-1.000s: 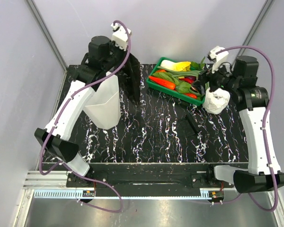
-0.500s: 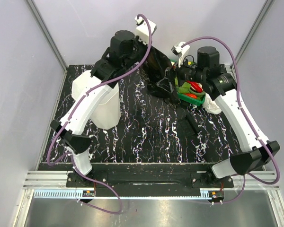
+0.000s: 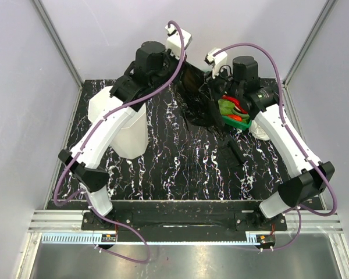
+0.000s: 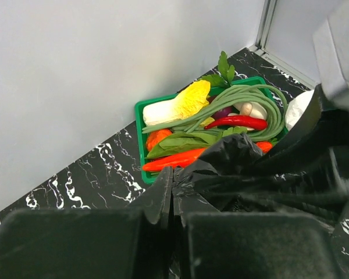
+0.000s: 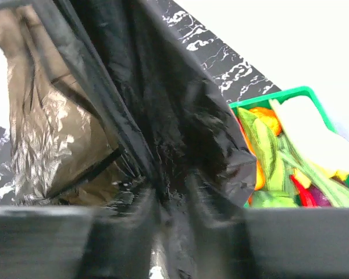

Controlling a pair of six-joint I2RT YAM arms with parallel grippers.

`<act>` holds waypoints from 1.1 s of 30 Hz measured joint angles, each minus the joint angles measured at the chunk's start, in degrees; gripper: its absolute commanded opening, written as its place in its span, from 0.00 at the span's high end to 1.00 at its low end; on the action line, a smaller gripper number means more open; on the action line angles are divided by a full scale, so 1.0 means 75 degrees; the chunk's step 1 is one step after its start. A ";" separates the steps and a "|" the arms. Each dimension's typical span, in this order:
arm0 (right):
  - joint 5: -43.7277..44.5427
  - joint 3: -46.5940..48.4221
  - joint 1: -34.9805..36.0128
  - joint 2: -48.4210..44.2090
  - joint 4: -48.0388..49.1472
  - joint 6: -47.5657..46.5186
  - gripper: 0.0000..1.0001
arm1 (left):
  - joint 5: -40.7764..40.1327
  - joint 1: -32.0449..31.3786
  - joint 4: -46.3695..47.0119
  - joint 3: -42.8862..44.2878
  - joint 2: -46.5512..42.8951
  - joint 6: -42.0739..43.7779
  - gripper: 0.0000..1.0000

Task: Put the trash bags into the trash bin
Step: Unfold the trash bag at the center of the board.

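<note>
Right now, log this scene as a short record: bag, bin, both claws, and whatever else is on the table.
trash bag: black, crinkled, held up between the arms, outside the bin
trash bin: translucent white, upright, left of bag
left claw: shut on the bag's film
right claw: film between its fingers; grip unclear
green tray: vegetables, right of bag
folded bundle: black, flat on table
</note>
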 measured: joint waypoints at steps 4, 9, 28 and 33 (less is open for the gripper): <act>0.0437 0.0000 0.0000 0.0000 0.0119 -0.0154 1.00 | 0.0079 0.0000 0.0035 -0.0271 -0.0353 0.0003 1.00; 0.1239 0.0157 0.0020 0.0000 0.0128 -0.0402 1.00 | 0.0402 0.0044 0.0055 -0.0947 -0.0930 0.0009 0.39; 0.3337 0.2075 0.0026 0.0122 -0.0685 0.0099 1.00 | 0.3162 0.0184 0.1247 -0.2506 -0.1020 -0.2177 0.01; 0.3829 0.2078 0.0026 0.0268 -0.0699 0.0198 1.00 | 0.3555 -0.0172 0.1451 -0.2576 -0.0714 -0.2734 0.01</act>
